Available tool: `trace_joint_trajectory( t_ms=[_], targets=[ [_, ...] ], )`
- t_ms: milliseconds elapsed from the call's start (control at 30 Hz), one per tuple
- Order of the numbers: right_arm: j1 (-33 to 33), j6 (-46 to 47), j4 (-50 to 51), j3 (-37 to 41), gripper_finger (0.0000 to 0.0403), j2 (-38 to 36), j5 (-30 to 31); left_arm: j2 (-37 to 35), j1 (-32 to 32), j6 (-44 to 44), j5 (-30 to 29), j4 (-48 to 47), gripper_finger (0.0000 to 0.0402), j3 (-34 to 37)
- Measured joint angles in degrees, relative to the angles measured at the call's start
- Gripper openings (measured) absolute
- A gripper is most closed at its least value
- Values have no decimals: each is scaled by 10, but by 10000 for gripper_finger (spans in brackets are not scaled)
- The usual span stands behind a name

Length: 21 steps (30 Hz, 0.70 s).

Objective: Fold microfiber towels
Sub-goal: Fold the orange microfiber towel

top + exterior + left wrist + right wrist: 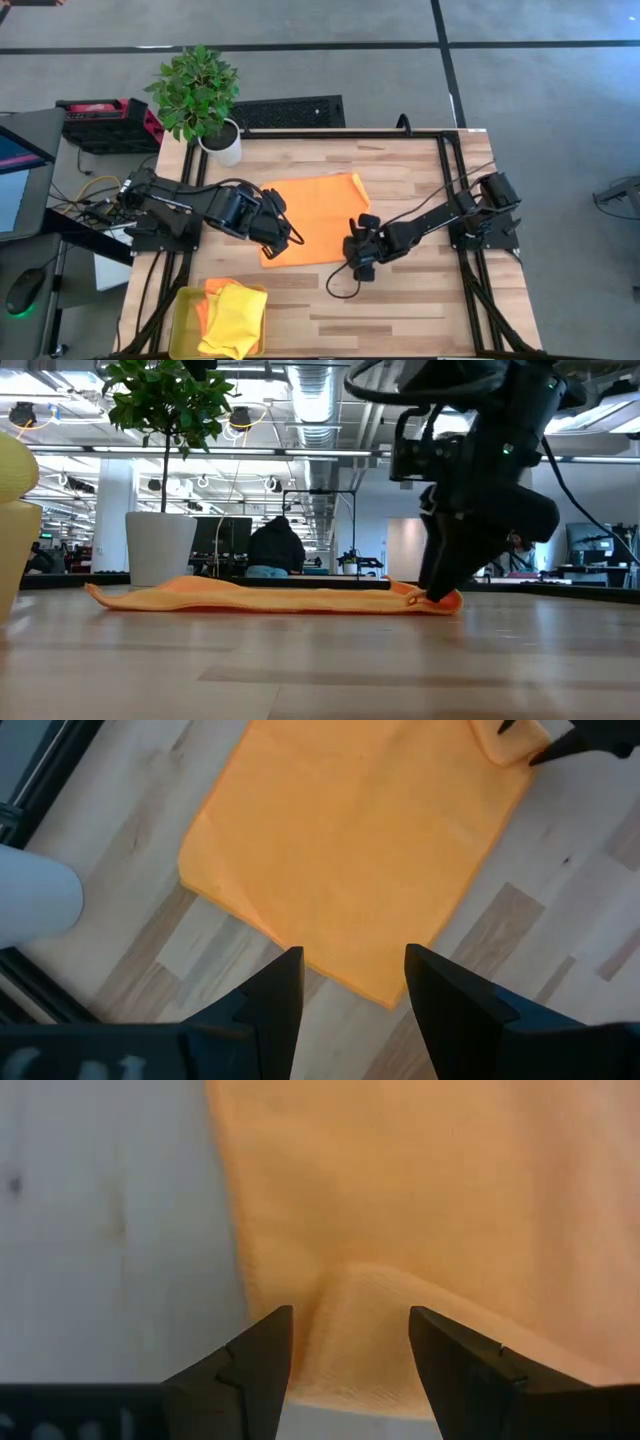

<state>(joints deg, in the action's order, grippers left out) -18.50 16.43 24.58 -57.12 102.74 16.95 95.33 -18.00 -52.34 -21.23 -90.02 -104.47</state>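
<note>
An orange microfiber towel (312, 218) lies spread out on the wooden table. My right gripper (358, 258) is open, with its fingers down at the towel's near right corner (350, 1315). It also shows in the low view (438, 596). My left gripper (282, 236) is open and hovers over the towel's near left corner (380, 992), touching nothing. A yellow towel (236, 322) and another orange one (212, 292) lie bunched in the tray. The pink towel is out of view. My right gripper comes from above, pointing down, and its open fingertips (262, 1348) stand on the orange towel just inside its near right corner. A small ridge of cloth (352, 1295) rises between the two fingers. The rest of the towel lies flat on the table, except where its right edge curls over toward the far right corner.
A translucent yellow-green tray (183, 318) sits at the near left corner of the table. A potted plant (205, 105) stands at the far left. Bare wood shows near and right of the towel. In the low view a person sits in the room behind the table.
</note>
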Motion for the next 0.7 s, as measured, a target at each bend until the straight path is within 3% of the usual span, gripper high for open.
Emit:
trace_joint_trajectory(
  t_ms=[233, 500, 700],
  targets=[
    [0, 79, 77, 0, 225, -13, 62, 0, 0, 0, 0, 0, 169, 0],
    [-7, 161, 146, 0, 225, -51, 70, 0, 0, 1, 2, 0, 169, 0],
    [-6, 193, 123, 0, 202, -70, 42, 0, 0, 2, 4, 0, 169, 4]
  ],
)
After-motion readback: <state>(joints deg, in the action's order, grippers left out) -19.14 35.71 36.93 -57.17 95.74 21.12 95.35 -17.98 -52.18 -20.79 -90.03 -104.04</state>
